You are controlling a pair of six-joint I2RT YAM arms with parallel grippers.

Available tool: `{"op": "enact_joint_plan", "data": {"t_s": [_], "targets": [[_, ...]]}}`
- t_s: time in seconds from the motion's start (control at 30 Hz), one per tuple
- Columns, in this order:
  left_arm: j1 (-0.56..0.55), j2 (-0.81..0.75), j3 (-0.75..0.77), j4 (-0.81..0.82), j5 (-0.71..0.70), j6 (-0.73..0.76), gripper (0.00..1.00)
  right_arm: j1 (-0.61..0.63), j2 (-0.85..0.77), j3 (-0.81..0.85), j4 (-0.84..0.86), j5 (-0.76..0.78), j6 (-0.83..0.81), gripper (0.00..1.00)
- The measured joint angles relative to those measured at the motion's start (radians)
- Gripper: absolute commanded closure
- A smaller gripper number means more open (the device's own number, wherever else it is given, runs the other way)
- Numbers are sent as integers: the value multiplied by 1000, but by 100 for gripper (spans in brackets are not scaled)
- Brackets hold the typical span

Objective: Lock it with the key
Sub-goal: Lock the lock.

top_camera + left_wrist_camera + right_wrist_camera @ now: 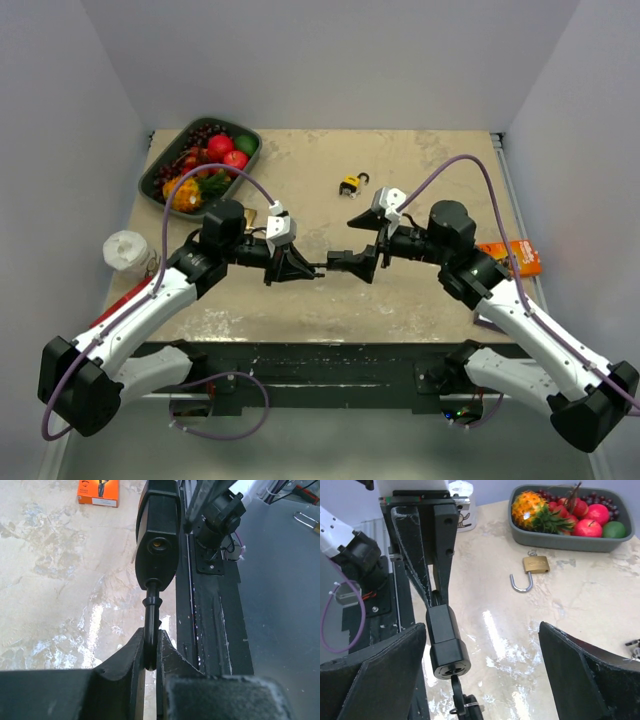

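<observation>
Right gripper (482, 630) is gaping wide and holding nothing. Its fingers are standing either side of the key (455, 689), touching neither it nor the padlock (445, 642). Left gripper (151, 642) is pinching shut on the shackle (151, 612), holding the black padlock up off the table (430, 160), between the two arms and over the table's near half. The keyhole end is pointing toward the right wrist.

The key is sitting in the keyhole with its ring (470, 707) dangling below, so insertion is looking done, and the step in hand is, I judge, taking hold of the key to turn it. The key is lying nearer one finger of the right gripper than the other. The next move is therefore calling for a small sideways centring and a short advance. The jaws should then close on the key's head and the wrist roll, with the left gripper bracing the lock against the twist. Whether the shackle is seated fully in the body I cannot tell.

A brass lock (536, 564) is lying open on the table well apart, playing no part.
</observation>
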Motion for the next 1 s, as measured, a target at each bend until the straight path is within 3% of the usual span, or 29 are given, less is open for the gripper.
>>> {"op": "enact_joint_plan", "data": {"t_s": [0.7,1.0], "targets": [[10,26,0,3,72,-53,100,-31,76,35,-106,63,-67,3],[11,26,0,10,70,-52,100,-38,48,53,-152,15,-113,3]]}}
